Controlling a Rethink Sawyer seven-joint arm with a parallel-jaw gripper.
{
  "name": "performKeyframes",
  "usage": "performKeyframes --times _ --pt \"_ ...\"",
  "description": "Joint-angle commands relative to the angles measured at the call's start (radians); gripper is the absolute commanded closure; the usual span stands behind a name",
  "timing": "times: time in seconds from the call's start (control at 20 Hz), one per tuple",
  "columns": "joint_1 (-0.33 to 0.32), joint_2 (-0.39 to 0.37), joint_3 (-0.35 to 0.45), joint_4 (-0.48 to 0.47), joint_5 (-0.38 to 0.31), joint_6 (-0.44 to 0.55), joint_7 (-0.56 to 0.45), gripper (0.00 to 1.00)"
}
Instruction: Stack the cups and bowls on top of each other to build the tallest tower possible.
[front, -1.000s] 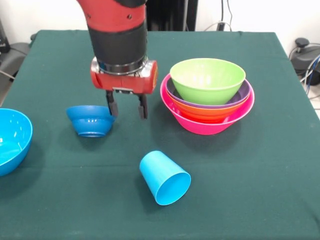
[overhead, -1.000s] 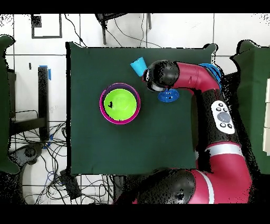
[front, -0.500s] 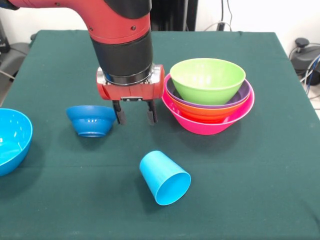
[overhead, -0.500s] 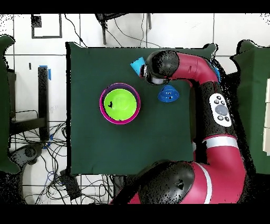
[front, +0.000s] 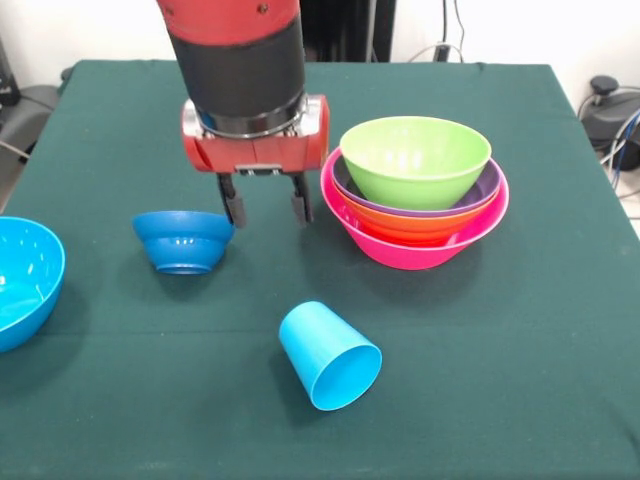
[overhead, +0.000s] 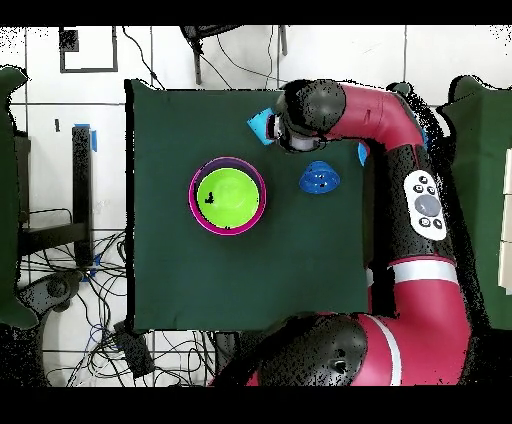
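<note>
I hover the gripper (front: 266, 208), fingers spread and empty, between small bowl (front: 182, 240) and tower (front: 414, 190), lining up a pick.

A table (front: 560, 400) covered with dark green cloth stands on a floor of pale tiles (overhead: 330, 60). Many black cables (overhead: 70, 290) lie on the floor beside it. A white wall (front: 520, 30) is behind.

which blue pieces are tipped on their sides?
The sky blue cup, lying near the table's front with its open mouth sideways, and the small dark blue bowl. The large sky blue bowl sits upright, opening up.
</note>
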Motion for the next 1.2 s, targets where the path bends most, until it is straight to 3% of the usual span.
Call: performKeyframes --times 0.05,0.3,0.55,0.75,1.2 --pt "0.039 -0.039 0.049 -0.091 -0.083 0.164 -0.304 0.00" --pt "0.041 -0.007 0.057 -0.148 -0.113 0.175 -0.347 0.00" --pt "0.014 0.083 0.078 -0.222 -0.149 0.159 -0.431 0.00" --pt "-0.016 0.127 0.095 -0.251 -0.158 0.141 -0.497 0.00" --pt "-0.016 0.179 0.086 -0.331 -0.161 0.181 -0.569 0.00"
